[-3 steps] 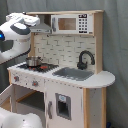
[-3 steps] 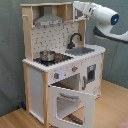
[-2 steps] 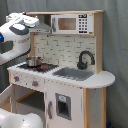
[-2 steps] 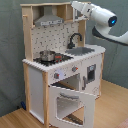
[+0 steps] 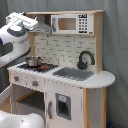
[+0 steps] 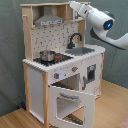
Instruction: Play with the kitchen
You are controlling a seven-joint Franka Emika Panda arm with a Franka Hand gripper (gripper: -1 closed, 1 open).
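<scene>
The kitchen (image 5: 65,70) (image 6: 62,65) is seen standing on a wooden floor (image 6: 112,107) before a grey backdrop in both exterior views. A pot (image 5: 33,61) (image 6: 47,55) is set on the stovetop, and the faucet (image 5: 85,59) (image 6: 75,39) is arched over the sink (image 5: 74,73) (image 6: 82,50). The oven door (image 6: 72,102) is swung open in the second exterior view. The microwave (image 5: 69,23) is mounted at the top beside the hood (image 6: 49,21). The tool (image 5: 21,20) (image 6: 76,6) is held high at the kitchen's top edge, near the hood; whether it is wide or narrow cannot be told.
</scene>
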